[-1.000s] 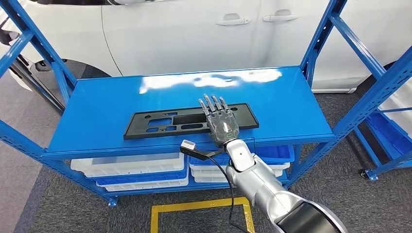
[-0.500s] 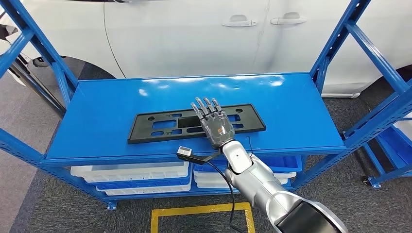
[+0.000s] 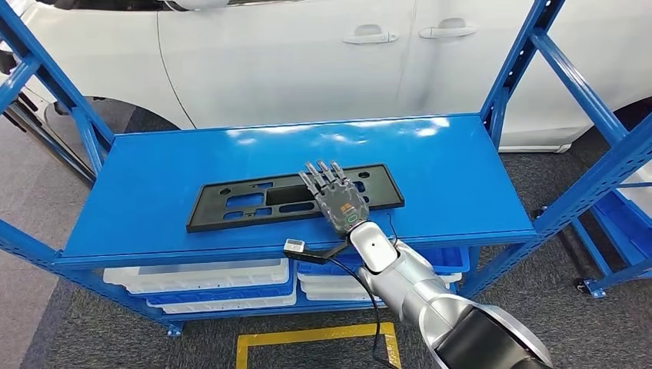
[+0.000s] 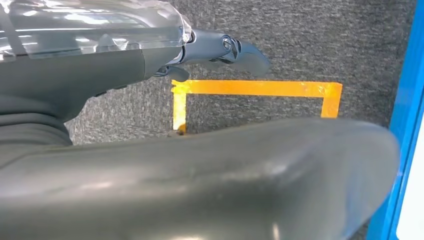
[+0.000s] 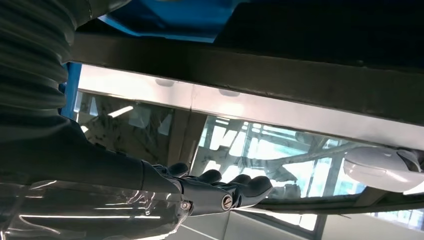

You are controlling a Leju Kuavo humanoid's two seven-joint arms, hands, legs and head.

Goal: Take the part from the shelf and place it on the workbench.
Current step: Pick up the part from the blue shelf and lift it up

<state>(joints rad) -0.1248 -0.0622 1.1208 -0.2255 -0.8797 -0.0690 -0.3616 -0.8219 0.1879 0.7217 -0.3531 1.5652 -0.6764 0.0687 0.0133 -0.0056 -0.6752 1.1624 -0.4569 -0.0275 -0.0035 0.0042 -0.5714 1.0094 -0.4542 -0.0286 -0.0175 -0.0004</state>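
**Right hand flat over the part on the shelf**

Shelving in blue steel fills my head view, with the shelf (image 3: 154,200) running across it and a white car (image 3: 307,54) parked behind. Going from the left, the black part (image 3: 246,206), a long flat plate with cut-outs, lies lengthwise on the shelf near its front edge. Over the part's right portion I see my right hand (image 3: 336,201), fingers stretched out straight and spread apart, pointing toward the car. It lies flat above or on the plate; I cannot tell whether it touches, and nothing is gripped in it. Below the shelf sit white and blue bins (image 3: 200,278), and yellow tape (image 3: 315,338) marks the grey carpet in front.

My left hand (image 4: 220,50) hangs over the carpet and the yellow tape in its wrist view; I cannot tell how its fingers lie.

From the right wrist, the fingers (image 5: 235,187) reach out straight, with nothing held.
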